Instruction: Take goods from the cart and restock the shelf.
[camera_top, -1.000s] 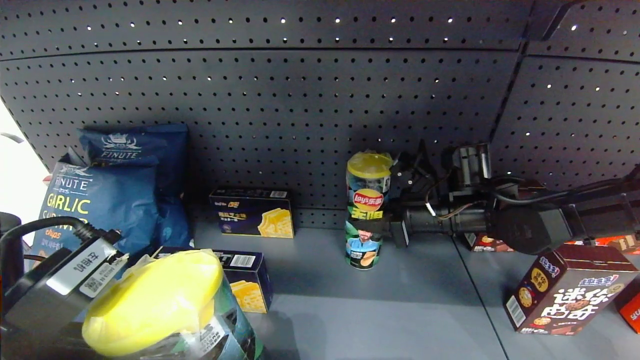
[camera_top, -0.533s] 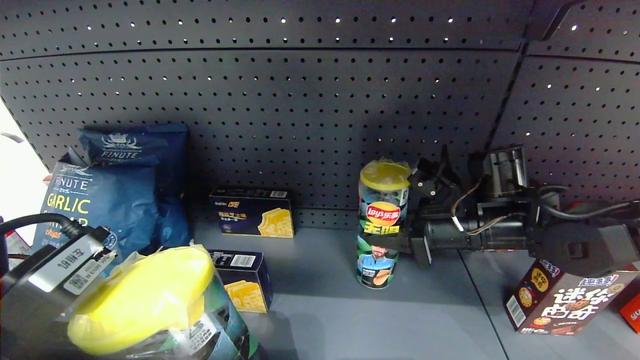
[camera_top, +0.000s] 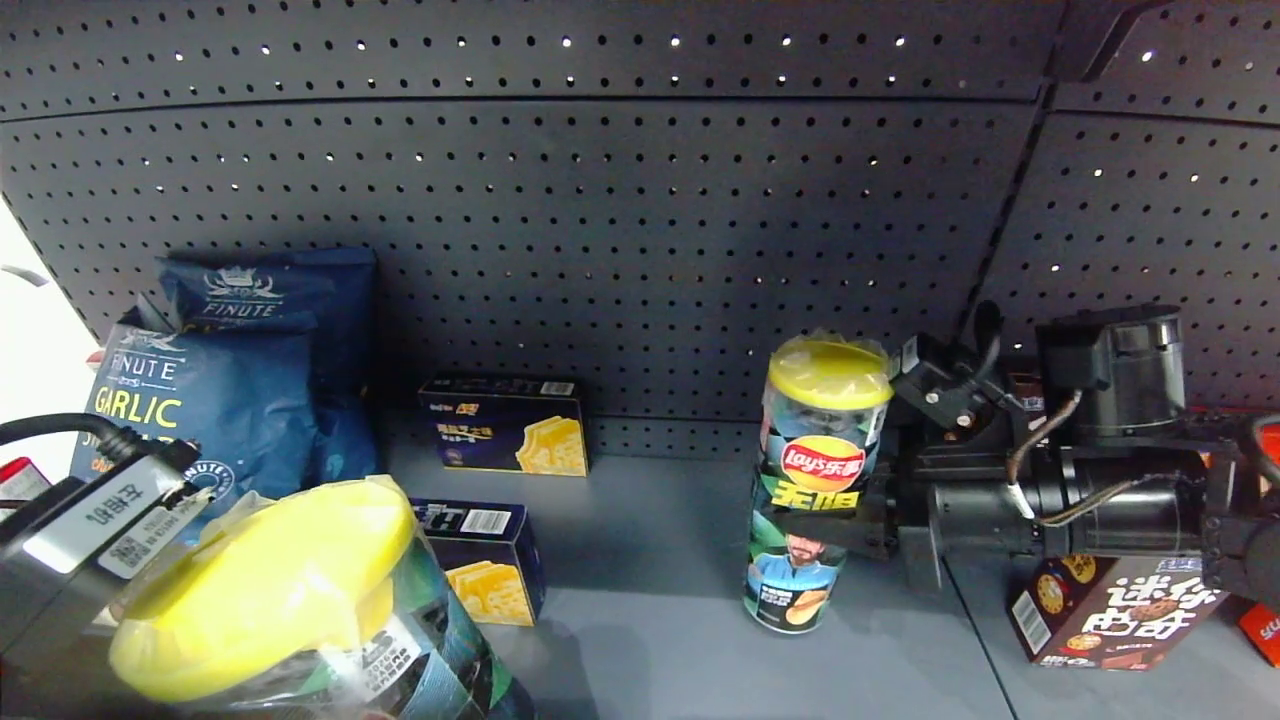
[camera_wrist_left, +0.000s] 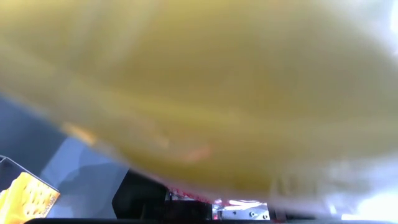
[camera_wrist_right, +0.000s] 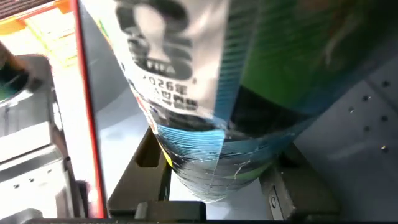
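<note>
A tall chip can (camera_top: 818, 480) with a yellow lid stands upright over the grey shelf (camera_top: 650, 610), right of centre. My right gripper (camera_top: 822, 512) comes in from the right and is shut on its middle. I cannot tell whether its base touches the shelf. The right wrist view has the can's lower body (camera_wrist_right: 205, 124) between the dark fingers (camera_wrist_right: 140, 186). A second yellow-lidded chip can (camera_top: 270, 590) is tilted at the lower left, off the shelf, with my left gripper (camera_top: 300, 670) shut on it. Its yellow lid (camera_wrist_left: 205, 87) sits right against the left wrist camera.
Blue chip bags (camera_top: 210, 390) lean at the shelf's back left. Two dark cracker boxes (camera_top: 510, 425) (camera_top: 490, 560) lie left of centre. A brown cookie box (camera_top: 1120, 610) stands under the right arm, with a red box (camera_top: 1262, 625) at the edge. Pegboard (camera_top: 600, 220) backs the shelf.
My right gripper has carried its chip can to the right and toward the shelf's front. The left can has barely moved.
</note>
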